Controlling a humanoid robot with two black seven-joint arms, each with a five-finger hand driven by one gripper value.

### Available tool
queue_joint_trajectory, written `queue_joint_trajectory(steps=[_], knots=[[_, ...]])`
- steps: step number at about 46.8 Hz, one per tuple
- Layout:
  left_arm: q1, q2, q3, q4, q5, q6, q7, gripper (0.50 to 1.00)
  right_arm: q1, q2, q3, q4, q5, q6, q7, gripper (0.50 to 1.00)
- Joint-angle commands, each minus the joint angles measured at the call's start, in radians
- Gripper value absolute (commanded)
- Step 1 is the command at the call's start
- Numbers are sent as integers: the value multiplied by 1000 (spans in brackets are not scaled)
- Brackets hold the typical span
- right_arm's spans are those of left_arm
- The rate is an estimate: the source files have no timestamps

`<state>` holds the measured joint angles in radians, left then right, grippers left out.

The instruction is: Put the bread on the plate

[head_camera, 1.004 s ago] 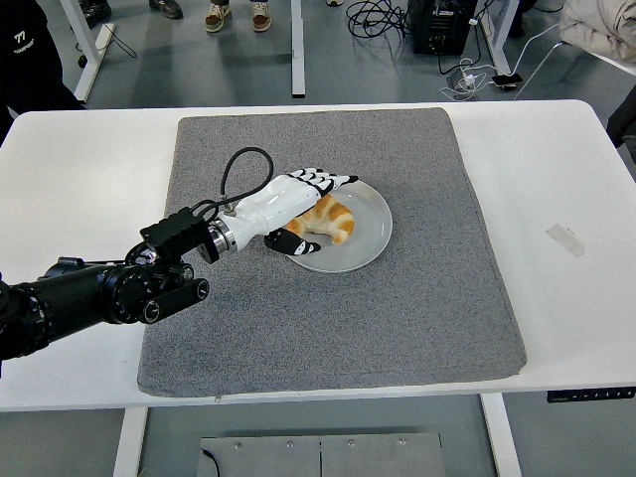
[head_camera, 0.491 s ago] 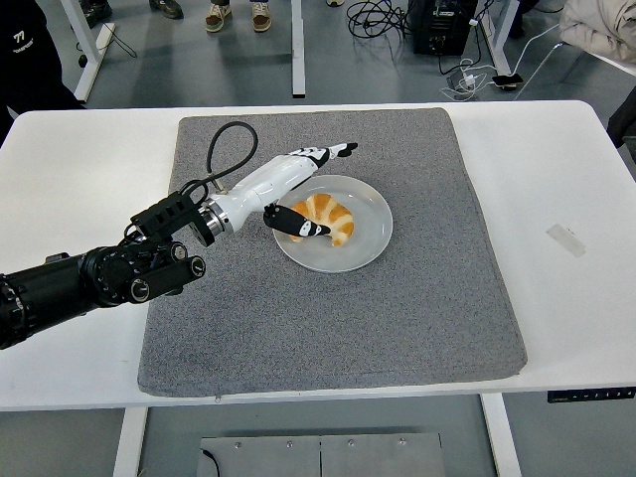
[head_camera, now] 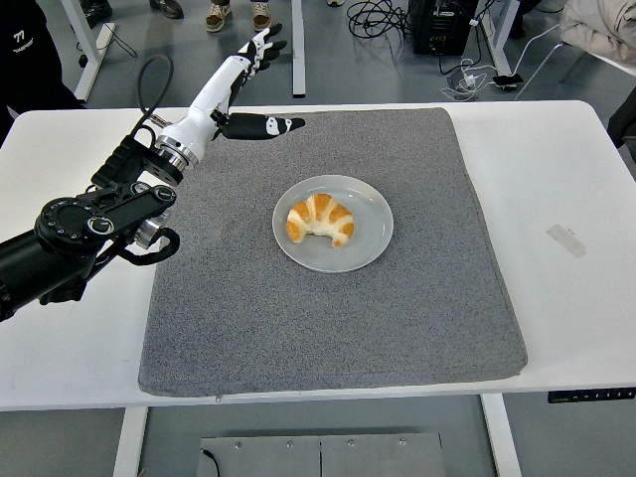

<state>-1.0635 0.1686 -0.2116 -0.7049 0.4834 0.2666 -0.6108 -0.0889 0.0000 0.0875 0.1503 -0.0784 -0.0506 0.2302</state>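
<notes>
Curved bread [head_camera: 320,220] on round plate [head_camera: 370,243] — resting.

Left hand [head_camera: 234,84] raised high, fingers spread, empty.

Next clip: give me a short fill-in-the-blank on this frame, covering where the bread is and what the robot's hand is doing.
1. The croissant lies on the white ____.
2. The plate sits on a grey ____ covering the table.
3. The left hand is raised with spread fingers, holding ____.
4. The robot's right arm is ____ view.

Missing words: plate; mat; nothing; out of
</notes>
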Motion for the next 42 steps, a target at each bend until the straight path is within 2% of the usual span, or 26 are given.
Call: queue_joint_trajectory(steps=[1,9,15,24,28,42], knots=[[8,-14,-17,7,-84,0,0,952,0,0,0,0,0,0,0,1000],[20,-72,-55,37,-236,0,0,957,0,0,0,0,0,0,0,1000],[48,-98,-136,96,-302,-13,0,961,0,0,0,0,0,0,0,1000],[66,-122,-290,218,-378,-133,0,961,0,0,0,0,0,0,0,1000],[65,-142,-316,272,-390,-155,0,961,0,0,0,0,0,0,0,1000],[68,-139,-336,335,-473,-230,0,961,0,0,0,0,0,0,0,1000]])
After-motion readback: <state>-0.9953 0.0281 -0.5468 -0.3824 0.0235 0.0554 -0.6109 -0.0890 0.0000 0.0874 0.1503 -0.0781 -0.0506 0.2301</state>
